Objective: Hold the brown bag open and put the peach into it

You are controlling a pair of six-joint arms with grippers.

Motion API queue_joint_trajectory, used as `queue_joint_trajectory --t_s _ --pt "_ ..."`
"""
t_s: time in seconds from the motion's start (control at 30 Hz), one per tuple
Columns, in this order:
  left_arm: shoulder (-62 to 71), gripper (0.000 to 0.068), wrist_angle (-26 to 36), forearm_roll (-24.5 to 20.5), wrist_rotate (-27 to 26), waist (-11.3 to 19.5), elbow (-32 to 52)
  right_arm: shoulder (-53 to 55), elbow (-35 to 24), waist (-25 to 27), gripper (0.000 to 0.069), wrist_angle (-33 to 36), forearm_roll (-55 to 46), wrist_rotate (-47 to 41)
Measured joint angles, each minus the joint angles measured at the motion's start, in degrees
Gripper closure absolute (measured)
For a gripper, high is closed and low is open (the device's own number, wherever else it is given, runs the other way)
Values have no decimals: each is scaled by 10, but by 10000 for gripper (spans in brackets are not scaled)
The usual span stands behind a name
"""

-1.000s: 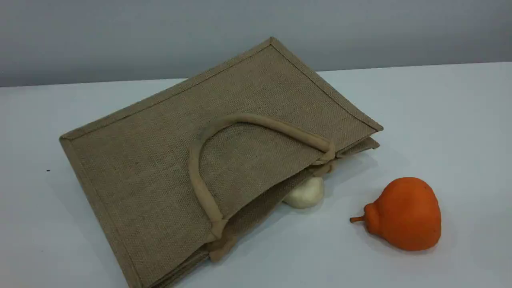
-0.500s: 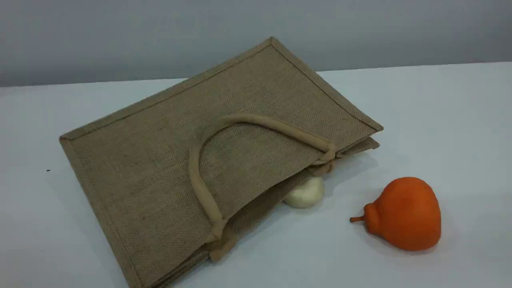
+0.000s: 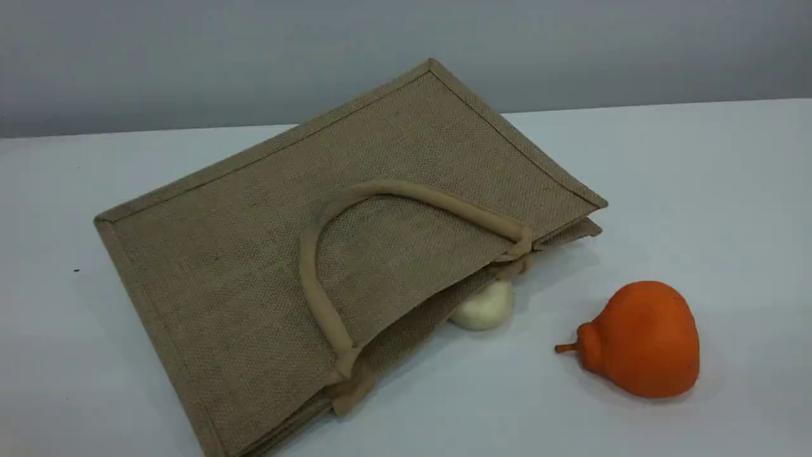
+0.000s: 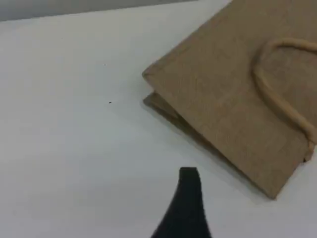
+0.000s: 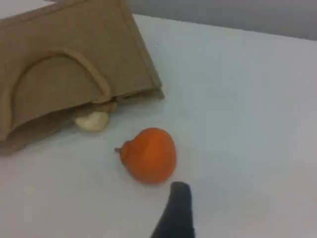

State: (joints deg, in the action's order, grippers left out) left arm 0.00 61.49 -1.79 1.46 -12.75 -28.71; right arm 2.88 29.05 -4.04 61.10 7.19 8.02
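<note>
The brown bag [image 3: 254, 254] lies flat on the white table, its mouth facing the front right and one beige handle [image 3: 311, 279] folded back over its top side. It also shows in the left wrist view as the bag [image 4: 223, 99] and in the right wrist view as the bag [image 5: 64, 34]. The peach is out of view. Neither arm shows in the scene view. My left gripper's dark fingertip [image 4: 188, 176] hovers over bare table left of the bag's corner. The right gripper's fingertip [image 5: 179, 191] hangs just right of an orange fruit. Nothing sits at either fingertip.
A cream-white bun [image 3: 485, 308] lies half tucked under the bag's mouth, also seen as the bun [image 5: 92, 120]. An orange pear-shaped fruit [image 3: 641, 339] with a stem rests right of the bag, the same fruit [image 5: 151, 154] in the right wrist view. A grey wall stands behind the table.
</note>
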Motion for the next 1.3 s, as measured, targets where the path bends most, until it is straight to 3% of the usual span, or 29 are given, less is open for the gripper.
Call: queue_joint_trajectory --t_s 0.57,0.63,0.83,0.93,1.3 --pt "0 98 2 1 -1 1 -1 0 1 0 106 2 1 0" --pt "0 98 2 1 -1 13 -1 0 1 7 106 2 2 0" --pt "0 98 3 1 -4 111 -1 -17 1 18 106 2 2 0" --pt "0 98 3 2 -5 143 -1 -30 1 18 106 2 2 0" --pt "0 98 3 3 -6 143 -1 -29 1 18 106 2 4 0"
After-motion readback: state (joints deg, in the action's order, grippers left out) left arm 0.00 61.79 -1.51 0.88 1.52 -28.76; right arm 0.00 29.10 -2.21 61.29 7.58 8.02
